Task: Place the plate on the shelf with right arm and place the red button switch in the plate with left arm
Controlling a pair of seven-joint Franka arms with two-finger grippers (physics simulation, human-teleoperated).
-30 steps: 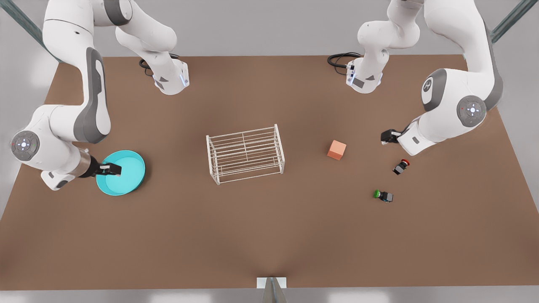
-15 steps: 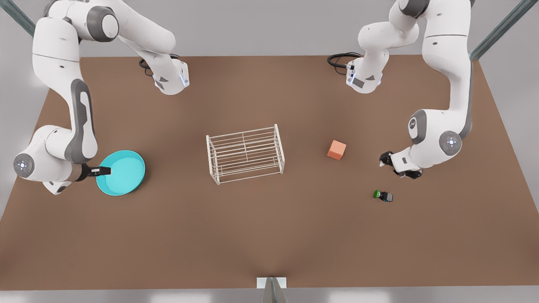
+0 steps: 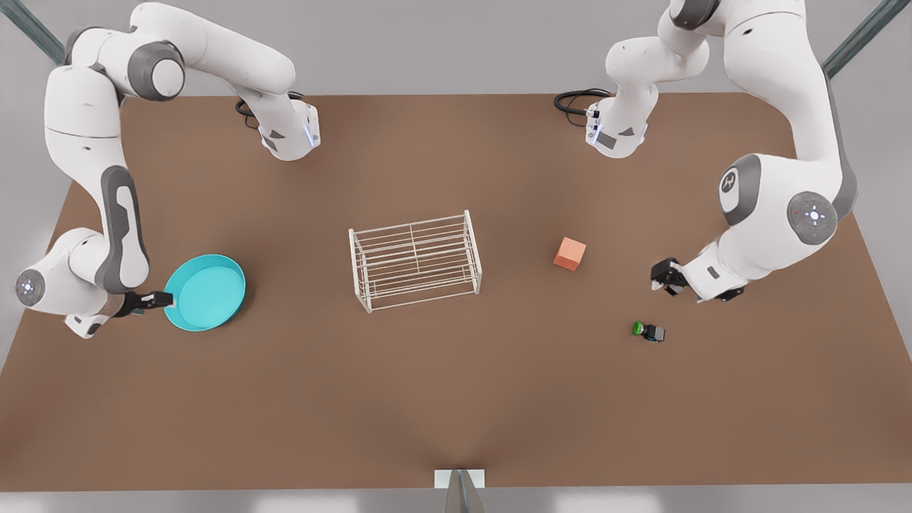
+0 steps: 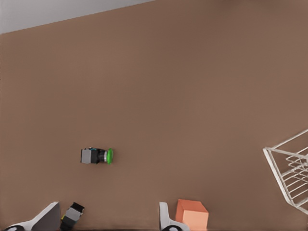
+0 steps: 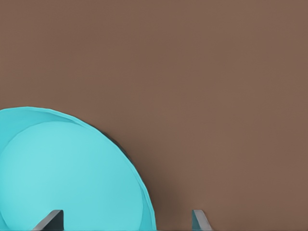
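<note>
Plate (image 3: 206, 292) lies flat on the table (image 3: 456, 399) at the front view's left, well apart from the shelf (image 3: 415, 260) in the middle, and I see the right gripper (image 3: 158, 299) at its outer edge, fingers (image 5: 50, 220) spread with the rim between them. On the front view's right my left gripper (image 4: 106, 224) hangs high near the orange cube (image 3: 570, 254) and green switch (image 3: 648, 331), unclenched. A small dark body just beside one finger looks like the red button switch (image 4: 72, 215), though I cannot make out its cap.

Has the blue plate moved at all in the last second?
No. The plate sits the same way from the shelf, on the front view's left; the right gripper has drawn back to its outer rim.
</note>
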